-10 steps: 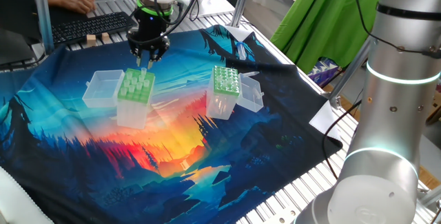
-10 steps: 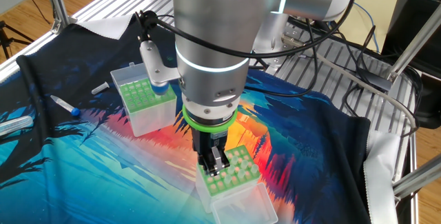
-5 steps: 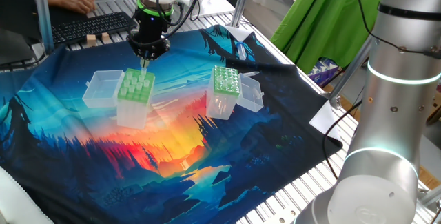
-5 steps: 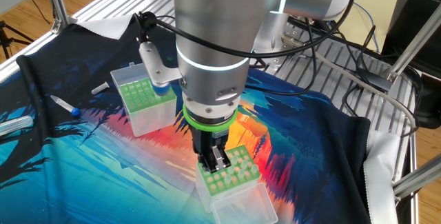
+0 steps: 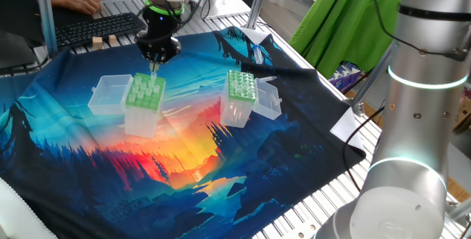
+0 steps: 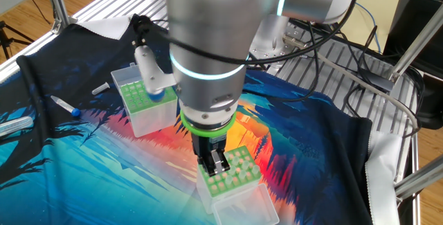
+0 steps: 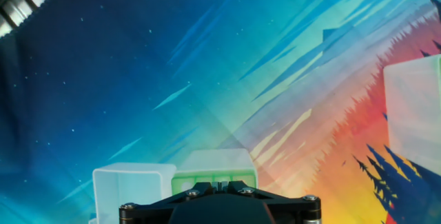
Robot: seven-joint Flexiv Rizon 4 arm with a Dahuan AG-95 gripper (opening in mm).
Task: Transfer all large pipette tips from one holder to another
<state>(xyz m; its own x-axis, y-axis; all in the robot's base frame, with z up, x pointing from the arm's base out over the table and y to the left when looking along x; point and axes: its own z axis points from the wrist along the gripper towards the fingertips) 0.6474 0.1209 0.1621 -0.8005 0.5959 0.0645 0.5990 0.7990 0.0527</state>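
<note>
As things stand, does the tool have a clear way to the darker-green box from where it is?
Probably yes. The tool sits shut over the light-green holder, and the darker-green box stands apart with its top uncovered, lid hinged aside. Only bare cloth lies between them, so nothing looks in the way.

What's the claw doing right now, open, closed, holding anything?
Claw: closed, pointing down at the wide-holed light-green tip holder. It seems pinched on a large pipette tip there, but the tip itself is too small to confirm.

Two tip boxes: light-green holder (image 5: 144,92), darker-green holder (image 5: 240,86). One tool (image 5: 156,65). One keyboard (image 5: 96,27).
</note>
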